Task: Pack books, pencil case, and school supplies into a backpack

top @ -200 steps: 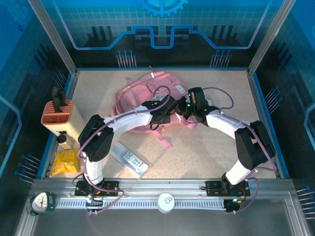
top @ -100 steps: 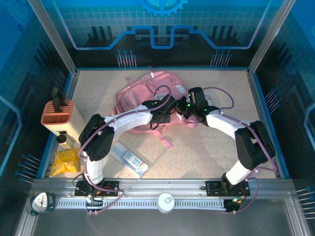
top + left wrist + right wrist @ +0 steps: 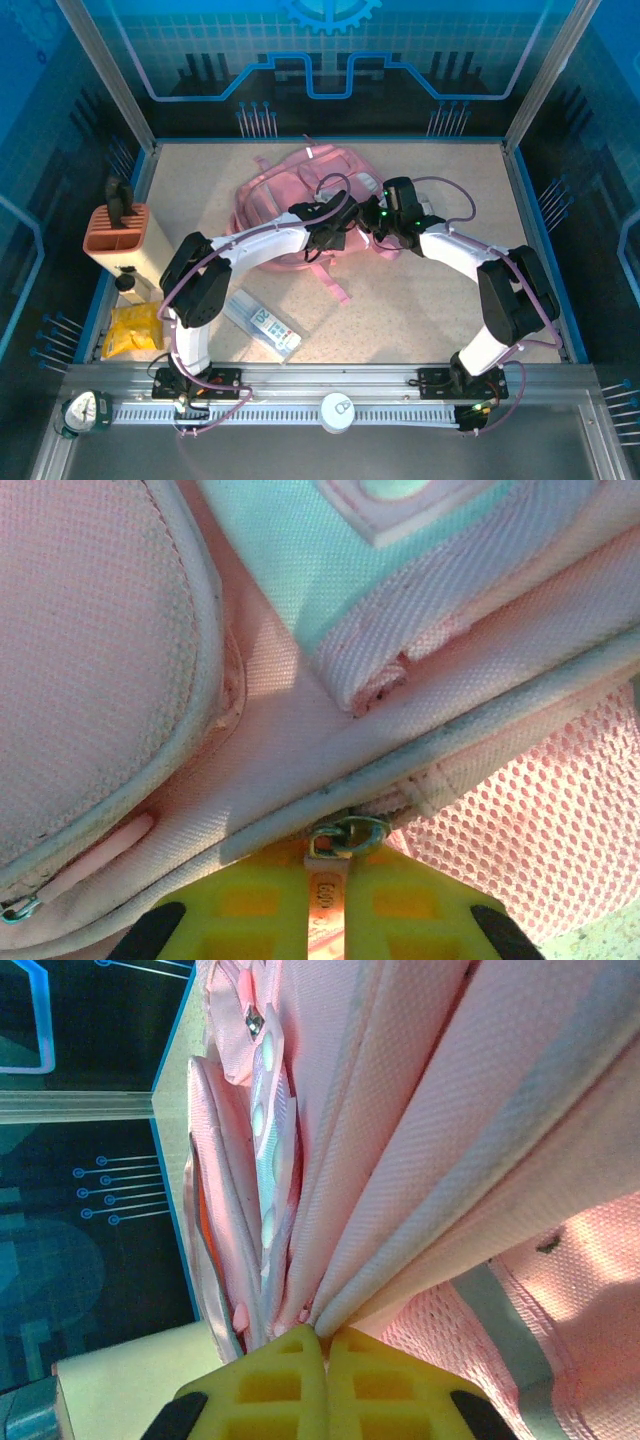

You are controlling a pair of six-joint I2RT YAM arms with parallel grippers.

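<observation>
Pinching a small metal-ringed zip pull (image 3: 340, 837) between its nearly closed yellow fingers (image 3: 250, 905), the left gripper (image 3: 325, 875) sits over the large soft pink fabric backpack (image 3: 285, 190). The backpack lies toward the far middle of the speckled beige table (image 3: 420, 310). Just to the right, the right gripper (image 3: 325, 1345) is clamped tight on a bunch of the backpack's pink folds. The slim pale blue-white pencil case (image 3: 262, 322) lies well apart, near the left arm's base.
</observation>
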